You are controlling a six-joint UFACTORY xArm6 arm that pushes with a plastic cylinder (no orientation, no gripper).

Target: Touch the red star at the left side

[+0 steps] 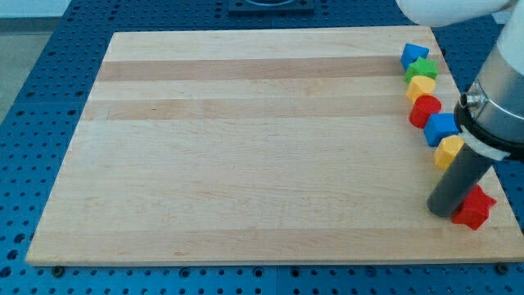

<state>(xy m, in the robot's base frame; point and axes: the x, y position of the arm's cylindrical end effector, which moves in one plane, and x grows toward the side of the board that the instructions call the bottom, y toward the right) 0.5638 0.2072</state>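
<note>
The red star (475,208) lies at the view's lower right, near the right edge of the wooden board (246,147). My tip (443,211) rests on the board right against the star's left side; the dark rod rises up and to the right from there and covers part of the star's upper left. I cannot tell if there is a hair of a gap between tip and star.
A column of blocks runs down the board's right edge: blue (413,54), green (422,69), yellow (421,86), red round (425,109), blue (442,128), yellow (448,151). The arm's white body (499,98) looms over the right edge.
</note>
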